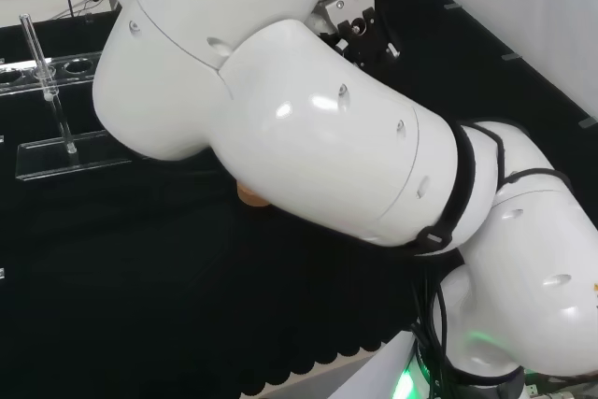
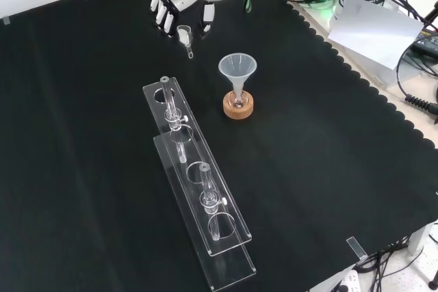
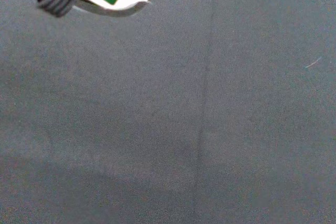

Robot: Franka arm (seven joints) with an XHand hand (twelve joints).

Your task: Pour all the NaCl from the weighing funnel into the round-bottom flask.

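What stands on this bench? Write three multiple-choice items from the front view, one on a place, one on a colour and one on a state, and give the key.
1. Where is the weighing funnel?
A. in the tube rack
B. just below the hand, near the view's top
C. on the cork ring

2. What colour is the ring under the flask?
A. cork brown
B. red
C. blue

3. How is the clear funnel placed?
A. lying on the cloth
B. held by the hand
C. upright in the flask's neck

Key:
1 B: the weighing funnel sits by the hand.
2 A: the cork ring is light brown.
3 C: the clear funnel stands mouth up over the flask.
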